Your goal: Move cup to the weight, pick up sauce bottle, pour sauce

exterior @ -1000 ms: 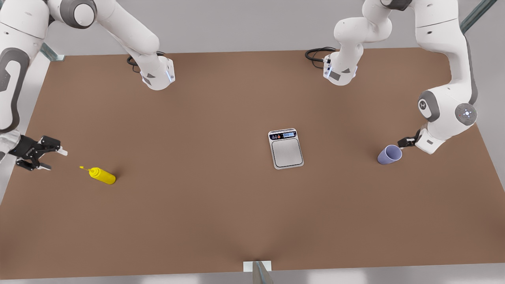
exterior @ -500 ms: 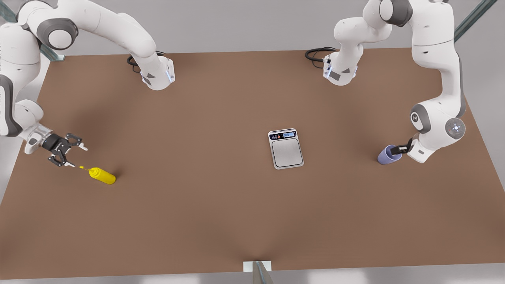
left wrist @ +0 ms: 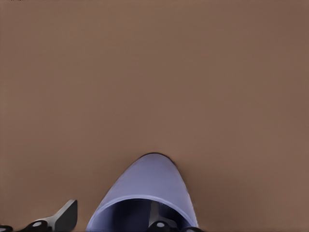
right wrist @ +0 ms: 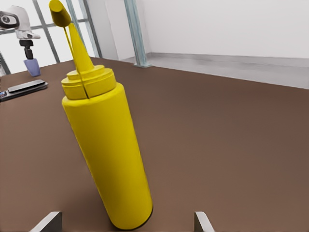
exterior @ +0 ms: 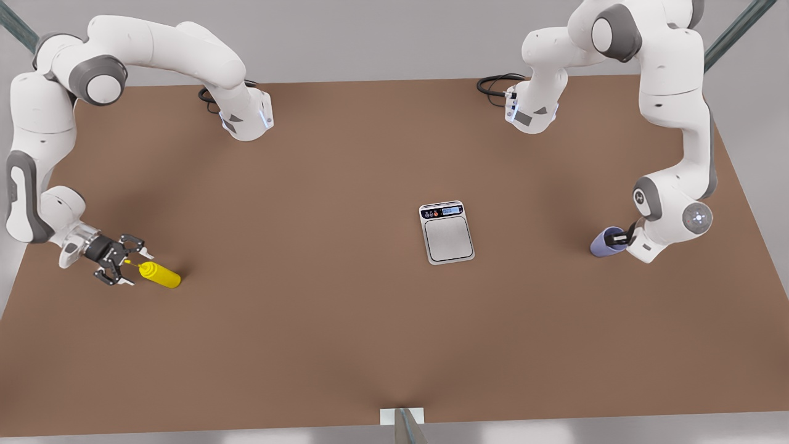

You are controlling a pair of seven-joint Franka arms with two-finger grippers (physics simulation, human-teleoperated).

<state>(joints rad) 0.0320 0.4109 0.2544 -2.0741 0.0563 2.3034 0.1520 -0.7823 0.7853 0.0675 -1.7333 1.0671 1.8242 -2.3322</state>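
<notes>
The left end effector point(exterior: 619, 237) straddles the cup's point(exterior: 603, 243) rim to carry it to the scale point(exterior: 448, 233), while the right end effector point(exterior: 126, 265) gapes wide around the sauce bottle point(exterior: 159, 275).

In the left wrist view the cup point(left wrist: 145, 193) runs off the picture's edge at its rim, and the left gripper point(left wrist: 104, 220) shows as one finger outside the wall and one inside the mouth, their bases cut off. In the front view that gripper point(exterior: 621, 236) is largely hidden behind the wrist and cup point(exterior: 604, 242), so contact with the wall is unclear. In the right wrist view the right gripper point(right wrist: 125, 220) shows as two fingertips cut by the edge. On the weight point(exterior: 448, 232), the display's digits seem too small to read.
</notes>
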